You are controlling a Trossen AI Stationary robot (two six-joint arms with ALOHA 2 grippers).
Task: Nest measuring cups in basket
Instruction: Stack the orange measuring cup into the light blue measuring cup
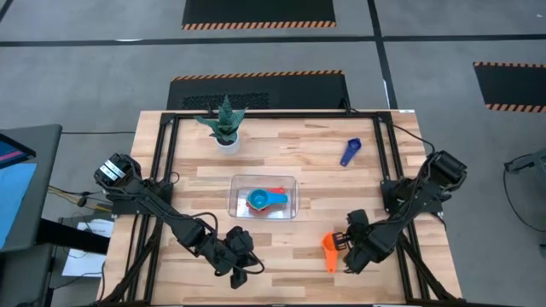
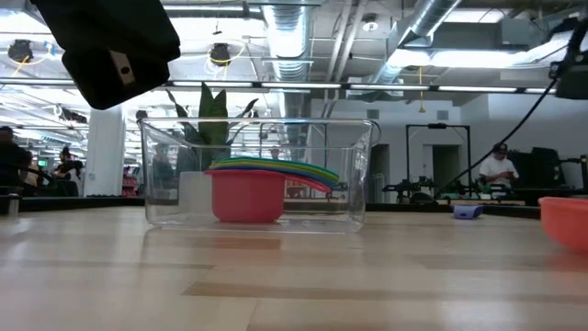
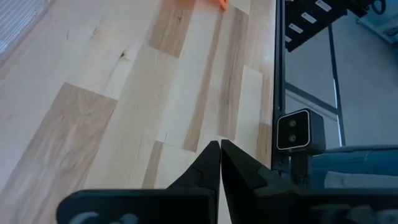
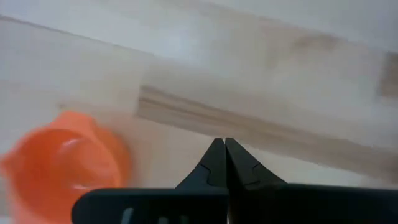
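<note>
Two claws closed, right claw (image 4: 221,146) beside orange cup (image 4: 62,162), labels seemingly none.

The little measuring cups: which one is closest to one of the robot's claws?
The orange cup, lying on the table right beside the right gripper. The dark blue cup lies far off; the others sit nested in the basket.

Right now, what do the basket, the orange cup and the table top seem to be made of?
The basket looks like clear glossy plastic: the plant shows through its walls. The orange cup seems to be smooth plastic of one even bright colour. The table top looks like pale wooden planks, with visible grain and joints.
</note>
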